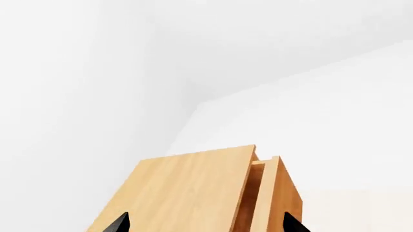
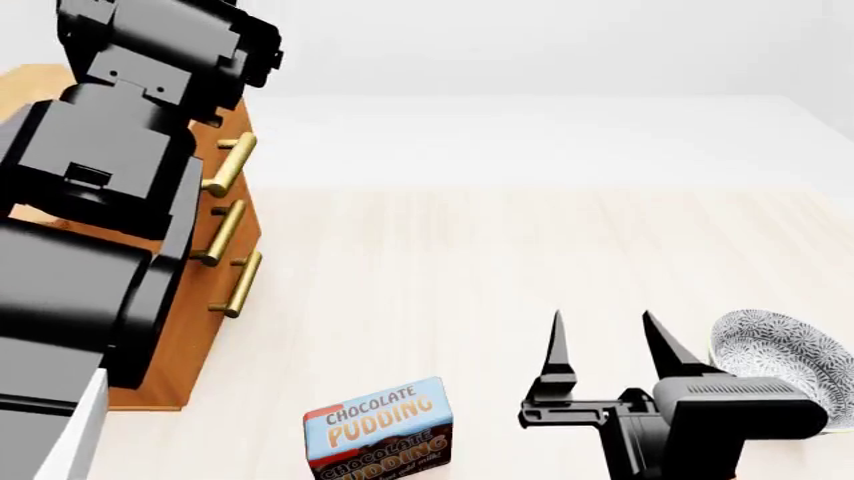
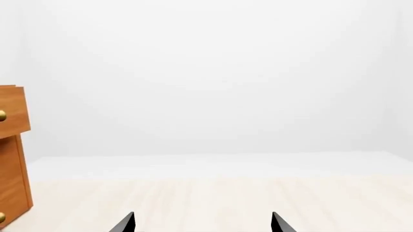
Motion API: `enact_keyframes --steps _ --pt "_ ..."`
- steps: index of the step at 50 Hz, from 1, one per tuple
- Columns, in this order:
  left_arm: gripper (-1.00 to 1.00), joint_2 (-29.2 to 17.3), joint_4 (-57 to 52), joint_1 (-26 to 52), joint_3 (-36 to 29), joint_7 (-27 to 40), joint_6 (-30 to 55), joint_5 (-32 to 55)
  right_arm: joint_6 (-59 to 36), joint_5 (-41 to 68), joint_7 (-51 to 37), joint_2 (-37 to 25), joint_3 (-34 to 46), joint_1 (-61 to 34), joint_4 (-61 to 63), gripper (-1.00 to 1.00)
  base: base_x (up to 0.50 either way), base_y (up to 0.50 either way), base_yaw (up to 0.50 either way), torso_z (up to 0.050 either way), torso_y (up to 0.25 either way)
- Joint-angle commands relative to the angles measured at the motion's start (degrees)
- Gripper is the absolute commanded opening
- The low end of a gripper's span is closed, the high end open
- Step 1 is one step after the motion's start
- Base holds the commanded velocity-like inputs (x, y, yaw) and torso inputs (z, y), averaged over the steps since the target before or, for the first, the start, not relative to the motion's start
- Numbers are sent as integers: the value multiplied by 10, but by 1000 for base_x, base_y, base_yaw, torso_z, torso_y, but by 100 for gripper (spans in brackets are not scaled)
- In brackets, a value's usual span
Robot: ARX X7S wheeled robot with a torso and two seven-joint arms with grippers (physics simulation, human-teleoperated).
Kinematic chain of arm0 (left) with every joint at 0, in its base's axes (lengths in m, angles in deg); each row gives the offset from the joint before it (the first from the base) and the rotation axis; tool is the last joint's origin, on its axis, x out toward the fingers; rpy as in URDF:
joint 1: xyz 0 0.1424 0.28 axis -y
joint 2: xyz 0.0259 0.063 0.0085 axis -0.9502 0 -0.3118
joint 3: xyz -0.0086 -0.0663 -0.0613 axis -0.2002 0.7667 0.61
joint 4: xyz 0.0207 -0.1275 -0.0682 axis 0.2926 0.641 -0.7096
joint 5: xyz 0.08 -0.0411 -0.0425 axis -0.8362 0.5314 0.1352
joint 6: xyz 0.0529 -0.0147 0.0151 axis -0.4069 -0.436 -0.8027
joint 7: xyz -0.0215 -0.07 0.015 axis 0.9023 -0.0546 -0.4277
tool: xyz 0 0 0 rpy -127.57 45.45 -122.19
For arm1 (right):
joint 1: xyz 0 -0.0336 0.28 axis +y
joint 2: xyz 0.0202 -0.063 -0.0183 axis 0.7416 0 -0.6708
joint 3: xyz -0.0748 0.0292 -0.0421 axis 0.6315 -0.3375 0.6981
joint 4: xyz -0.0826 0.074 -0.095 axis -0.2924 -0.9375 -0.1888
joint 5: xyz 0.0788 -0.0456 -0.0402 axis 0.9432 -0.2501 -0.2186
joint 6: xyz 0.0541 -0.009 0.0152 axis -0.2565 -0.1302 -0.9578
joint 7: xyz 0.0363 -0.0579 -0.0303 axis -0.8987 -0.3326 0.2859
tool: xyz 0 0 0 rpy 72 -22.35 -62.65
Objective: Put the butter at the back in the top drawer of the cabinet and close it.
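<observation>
The pale tabletop (image 2: 467,270) lies bare and wide between the cabinet (image 2: 200,330) at the left edge and the right end effector (image 2: 607,345). The top drawer (image 1: 274,193) stands slightly pulled out, a gap showing behind its front. The butter shows in no view. The left arm covers most of the cabinet; the left end effector (image 1: 206,223) hangs above it, only its spread fingertips visible, released. The right one points forward, also released, between a chocolate pudding box (image 2: 380,430) and a patterned bowl (image 2: 787,360).
</observation>
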Motion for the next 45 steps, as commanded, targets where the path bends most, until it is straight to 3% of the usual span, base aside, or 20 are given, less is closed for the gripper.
enact_keyframes --steps 1,17,37,45 --pt "100 -6 2 -8 19 -7 52 -4 5 -1 -1 -2 3 3 -1 100 0 0 0 0 0" --pt "100 -2 2 -15 67 -84 110 0 3 -3 -6 -4 10 6 5 100 0 0 0 0 0" --pt "100 -6 2 -12 94 -89 154 -10 4 -2 -9 -9 14 7 9 100 0 0 0 0 0" --pt "100 -15 2 -19 143 -88 160 -2 4 0 -11 -12 14 9 13 100 0 0 0 0 0"
